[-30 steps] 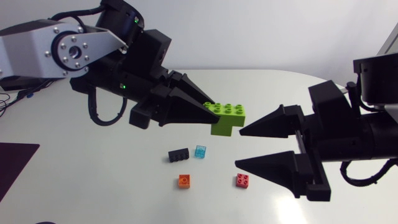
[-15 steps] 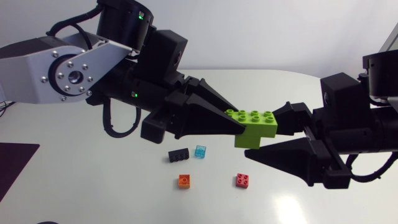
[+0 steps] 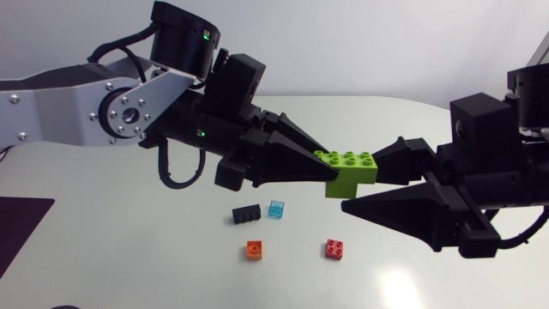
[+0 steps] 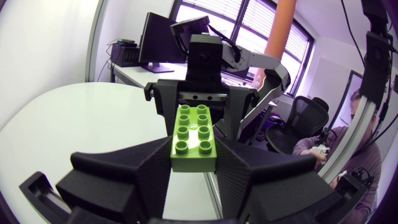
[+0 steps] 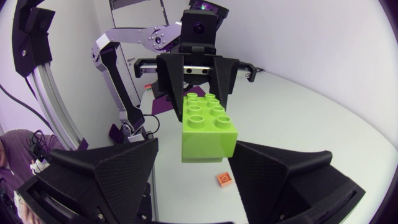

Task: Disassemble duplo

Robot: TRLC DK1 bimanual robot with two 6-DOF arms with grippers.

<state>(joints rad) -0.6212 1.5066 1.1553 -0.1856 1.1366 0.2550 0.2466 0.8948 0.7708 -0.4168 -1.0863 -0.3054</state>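
Right gripper (image 3: 361,186) advanced, open astride green duplo (image 3: 350,162); left gripper (image 3: 325,172) clamps it above white table (image 3: 154,266).

Table (image 3: 412,120): white, smooth, far edge rounded; soft shadows across the middle.

Dark flat sheet (image 3: 19,225): lies at the table's near-left corner and is cut off by the head view's edge. Material cannot be told.

Four small loose blocks lie mid-table, none touching another:
- black block (image 3: 246,214), long and low, slightly skewed
- clear blue block (image 3: 276,209), just beside the black one, on its right
- orange block (image 3: 254,249), hollow underside up, nearer the front edge
- red block (image 3: 335,249), studs up, level with the orange one and well to its right
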